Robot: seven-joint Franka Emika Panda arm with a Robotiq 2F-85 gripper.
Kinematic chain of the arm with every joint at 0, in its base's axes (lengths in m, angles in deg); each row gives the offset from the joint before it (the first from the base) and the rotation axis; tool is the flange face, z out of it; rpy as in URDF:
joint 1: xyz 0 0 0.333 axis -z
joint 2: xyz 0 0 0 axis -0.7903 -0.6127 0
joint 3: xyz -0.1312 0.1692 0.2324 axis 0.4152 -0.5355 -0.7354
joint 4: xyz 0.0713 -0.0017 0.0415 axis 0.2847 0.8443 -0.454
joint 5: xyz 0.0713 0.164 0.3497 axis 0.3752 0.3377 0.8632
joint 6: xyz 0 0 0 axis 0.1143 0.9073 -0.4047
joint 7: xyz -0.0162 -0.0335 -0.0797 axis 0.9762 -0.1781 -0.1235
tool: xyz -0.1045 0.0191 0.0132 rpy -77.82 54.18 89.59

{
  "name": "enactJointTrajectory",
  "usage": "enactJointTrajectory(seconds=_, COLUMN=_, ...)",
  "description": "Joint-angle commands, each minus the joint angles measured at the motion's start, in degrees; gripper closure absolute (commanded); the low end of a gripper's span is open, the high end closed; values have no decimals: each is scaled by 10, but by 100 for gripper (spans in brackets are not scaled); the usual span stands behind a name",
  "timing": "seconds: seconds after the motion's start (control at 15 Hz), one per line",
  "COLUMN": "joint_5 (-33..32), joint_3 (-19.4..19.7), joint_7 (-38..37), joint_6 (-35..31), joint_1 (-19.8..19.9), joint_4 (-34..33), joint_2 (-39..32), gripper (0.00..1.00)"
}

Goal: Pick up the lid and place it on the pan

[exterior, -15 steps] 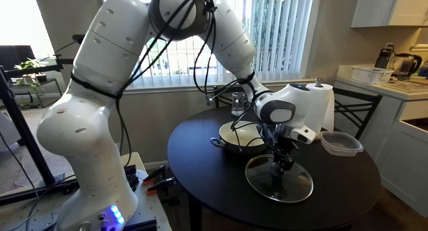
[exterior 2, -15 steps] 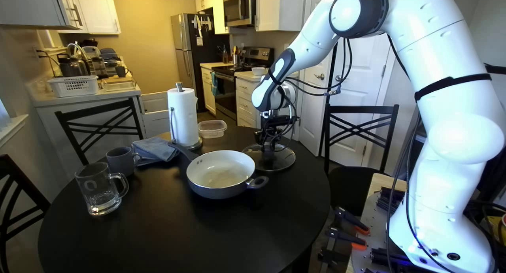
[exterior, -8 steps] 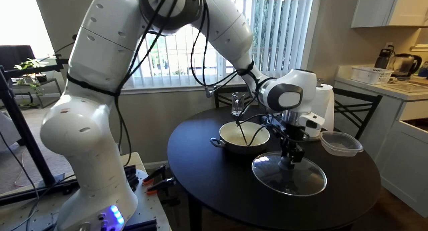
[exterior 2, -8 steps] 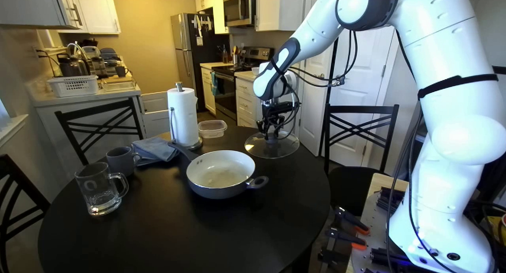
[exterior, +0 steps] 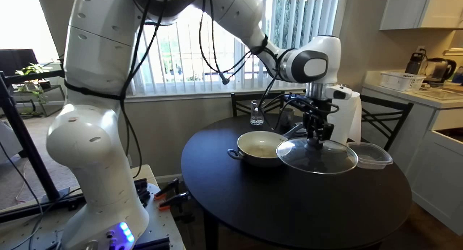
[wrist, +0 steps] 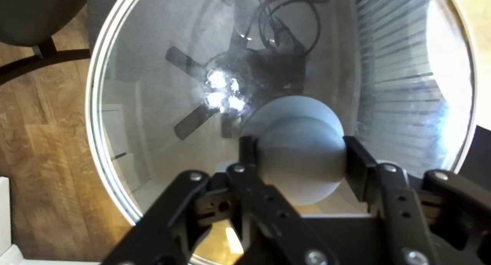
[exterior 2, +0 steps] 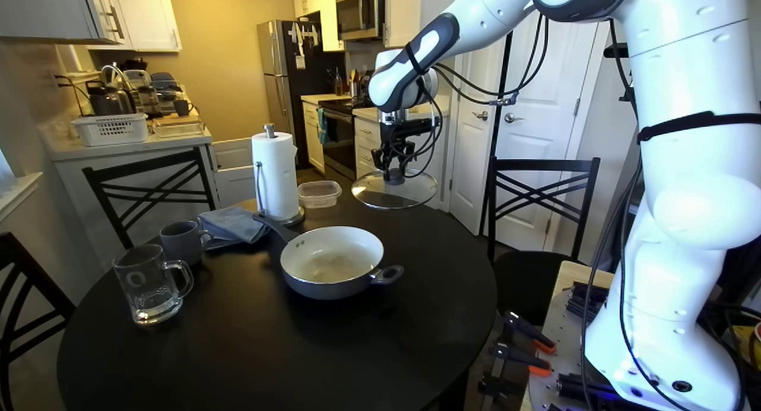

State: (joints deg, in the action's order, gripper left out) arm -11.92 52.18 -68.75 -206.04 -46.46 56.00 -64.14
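Note:
The lid, clear glass with a metal rim, hangs in the air above the table in both exterior views (exterior: 334,159) (exterior 2: 410,194). It fills much of the wrist view (wrist: 153,77). My gripper (exterior: 318,136) is shut on the lid's round grey knob (wrist: 301,157), with one finger on each side of it. The gripper also shows in an exterior view (exterior 2: 392,161). The pan (exterior 2: 333,289) stands upright on the table, uncovered, with a cream inside (exterior: 260,145). The lid is beside and higher than the pan, not over it.
On the black table (exterior: 253,206) stand a glass mug (exterior 2: 148,286), a grey mug (exterior 2: 181,241), a folded blue cloth (exterior 2: 235,225), a paper towel roll (exterior 2: 276,173) and a clear plastic container (exterior 2: 320,194). The pan's long handle (exterior 2: 274,225) points toward the towel roll.
The gripper has lifted the lid from low over the table to well above it. The arm has risen. The pan has not moved.

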Motion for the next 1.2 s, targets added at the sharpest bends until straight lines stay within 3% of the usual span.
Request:
enactJointTrajectory(seconds=0.0, joint_5=-23, joint_3=-22, joint_7=11, joint_6=26, joint_1=-19, joint_4=-24, joint_2=20, gripper=67)
enactJointTrajectory(seconds=0.67, joint_5=0, joint_3=-90, joint_7=64, joint_6=47, joint_1=-44, joint_4=-98, joint_2=-53, gripper=67)
enactJointTrajectory(seconds=1.13, joint_5=-61, joint_3=-95, joint_7=75, joint_6=43, joint_1=-92, joint_4=-94, joint_2=-70, gripper=67)
